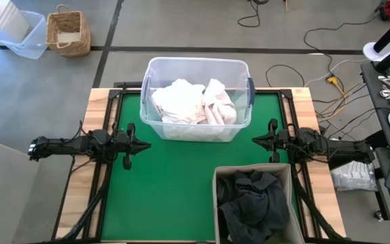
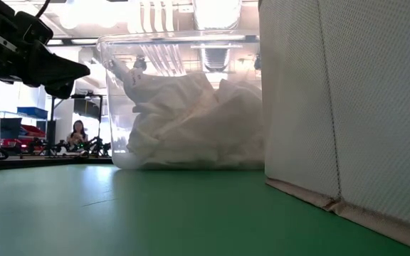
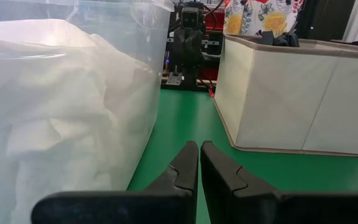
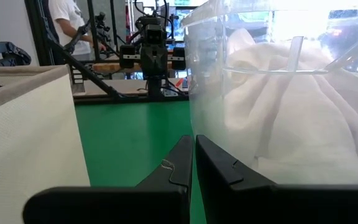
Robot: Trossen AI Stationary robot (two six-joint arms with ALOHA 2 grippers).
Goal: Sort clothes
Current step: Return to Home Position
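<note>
High view: white clothes (image 1: 191,102) heaped in clear tub (image 1: 195,62) at far end of bench (image 1: 175,196); dark clothes (image 1: 252,196) in beige box (image 1: 217,210); left pincer (image 1: 145,144) and right pincer (image 1: 254,140) flanking tub.
Low view: white heap inside tub, box just beside.
Left wrist view: fingers (image 3: 185,168) pressed together.
Right wrist view: fingers (image 4: 180,163) pressed together.

Mat (image 1: 175,190): plain green. Tub (image 1: 195,61): clear, colourless. White clothes (image 1: 178,100) and a pale pink garment (image 1: 220,107) show through it. Box (image 1: 249,169): beige, fine weave pattern. Dark clothes (image 1: 252,200): charcoal to black. Table rim (image 1: 100,108): pale wood. Left arm (image 1: 80,144) and right arm (image 1: 320,144): black. Basket (image 1: 68,32): tan wicker.
</note>
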